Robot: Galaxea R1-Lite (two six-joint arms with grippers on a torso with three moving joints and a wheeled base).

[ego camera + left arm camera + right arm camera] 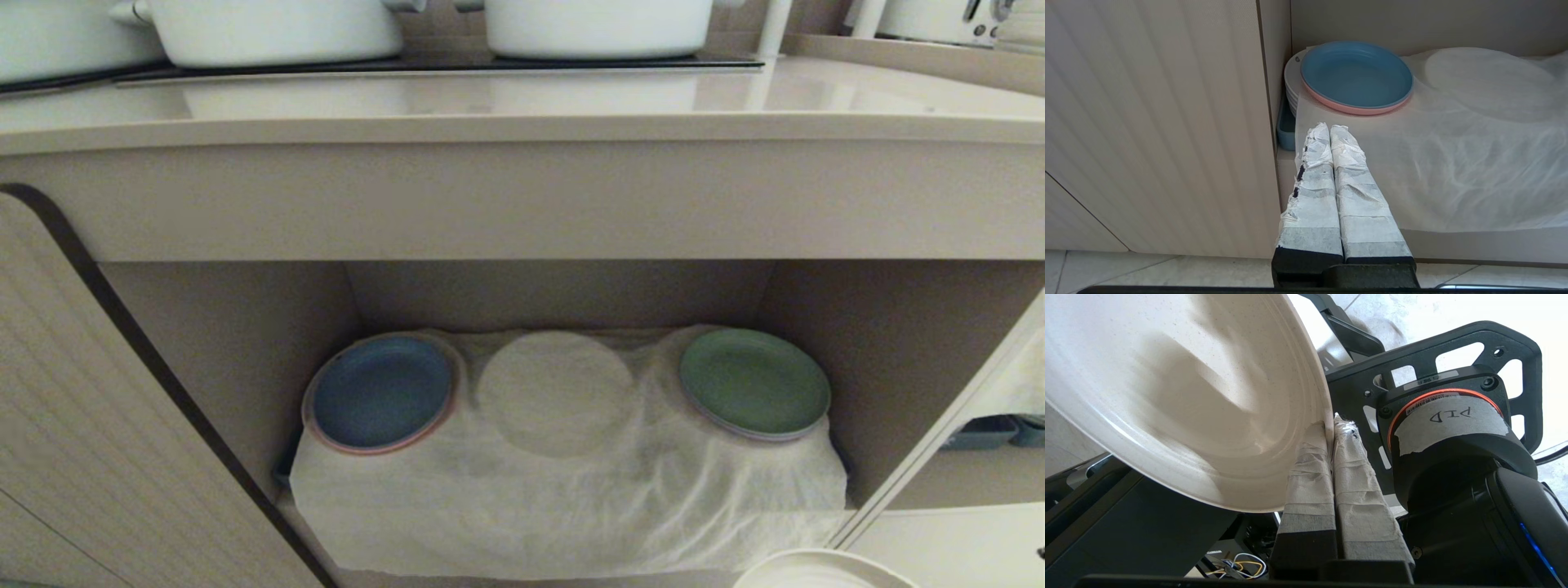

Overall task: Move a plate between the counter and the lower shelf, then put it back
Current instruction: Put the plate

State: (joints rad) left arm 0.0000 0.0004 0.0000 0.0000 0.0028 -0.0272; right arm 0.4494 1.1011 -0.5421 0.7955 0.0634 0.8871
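Several plates [1180, 400]; three pots [277, 28] above.

You have three white pots [277, 33] on the hob — below, a blue plate [382, 390] left, a green plate [753, 380] right, on white cloth [571, 498].
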